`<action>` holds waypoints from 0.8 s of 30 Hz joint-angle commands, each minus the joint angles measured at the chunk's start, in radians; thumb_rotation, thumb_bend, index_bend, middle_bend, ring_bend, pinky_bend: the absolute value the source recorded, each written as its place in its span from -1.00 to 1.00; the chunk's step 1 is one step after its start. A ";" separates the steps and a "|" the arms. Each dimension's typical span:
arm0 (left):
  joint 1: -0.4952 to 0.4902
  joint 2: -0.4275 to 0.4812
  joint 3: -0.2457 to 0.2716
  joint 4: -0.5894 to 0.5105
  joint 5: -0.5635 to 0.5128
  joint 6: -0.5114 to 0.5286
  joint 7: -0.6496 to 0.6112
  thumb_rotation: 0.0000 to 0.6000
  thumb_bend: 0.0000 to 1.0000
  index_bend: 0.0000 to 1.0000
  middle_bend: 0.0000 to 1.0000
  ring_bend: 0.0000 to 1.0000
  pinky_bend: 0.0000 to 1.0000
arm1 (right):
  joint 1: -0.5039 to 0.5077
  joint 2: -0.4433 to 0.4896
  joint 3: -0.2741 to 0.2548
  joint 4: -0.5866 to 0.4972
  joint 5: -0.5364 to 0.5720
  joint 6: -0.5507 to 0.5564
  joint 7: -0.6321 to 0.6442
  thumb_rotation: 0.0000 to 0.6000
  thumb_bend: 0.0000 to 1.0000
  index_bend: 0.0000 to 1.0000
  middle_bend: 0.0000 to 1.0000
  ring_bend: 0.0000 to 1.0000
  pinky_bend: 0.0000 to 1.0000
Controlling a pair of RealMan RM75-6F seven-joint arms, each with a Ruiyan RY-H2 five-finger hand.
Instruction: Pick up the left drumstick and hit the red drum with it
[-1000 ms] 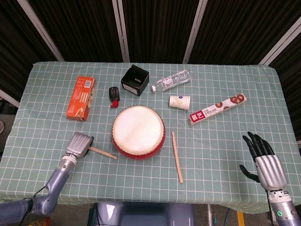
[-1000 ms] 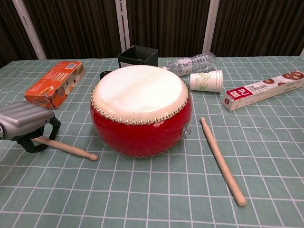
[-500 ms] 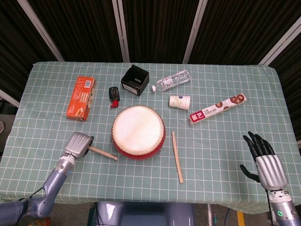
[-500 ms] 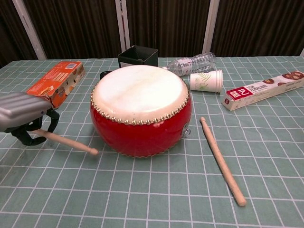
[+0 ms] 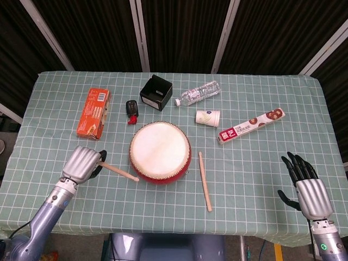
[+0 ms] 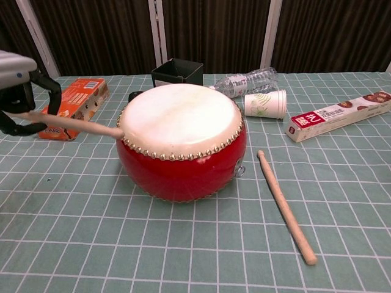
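Dark curtains with pale poles hang behind a counter [image 5: 261, 179] that has a green cloth with white squares on it. The red drum [image 5: 160, 153] sits near the middle, with its pale skin facing up. The left hand [image 5: 80, 163] is at the near left, and its fingers are closed around the thick end of the left stick [image 5: 118, 171]. In the chest view this hand [image 6: 18, 91] is up off the cloth and the stick [image 6: 73, 124] is lifted too. It points across toward the drum [image 6: 181, 141], and its tip is right by the drum's left rim; I cannot tell if it touches. The other stick [image 5: 205, 181] lies flat on the cloth just to the right of the drum. The right hand [image 5: 305, 185] is far off at the near right corner, with its fingers spread wide and nothing in it. Behind the drum there is a black box [image 5: 156, 92], a small black and red thing [image 5: 131, 110], and a clear bottle [image 5: 198, 93] lying on its side. A paper cup [image 5: 208, 117] lies on its side near the bottle. A long snack box [image 5: 252, 125] lies to the right of the cup, and an orange box [image 5: 93, 113] lies at the far left.
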 commanded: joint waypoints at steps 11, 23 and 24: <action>-0.129 -0.065 -0.218 -0.088 -0.408 0.165 0.208 1.00 0.17 0.50 1.00 1.00 0.87 | 0.001 -0.002 0.001 0.004 -0.007 0.006 0.006 1.00 -0.42 -1.00 -1.00 -1.00 -0.73; -0.269 -0.252 -0.173 0.040 -0.811 0.204 0.516 1.00 0.19 0.50 1.00 1.00 0.87 | -0.001 0.001 -0.001 0.008 -0.011 0.011 0.019 1.00 -0.42 -1.00 -1.00 -1.00 -0.73; -0.285 -0.252 -0.179 0.035 -0.868 0.211 0.551 1.00 0.19 0.50 1.00 1.00 0.87 | -0.001 0.002 -0.001 0.008 -0.011 0.011 0.023 1.00 -0.42 -1.00 -1.00 -1.00 -0.73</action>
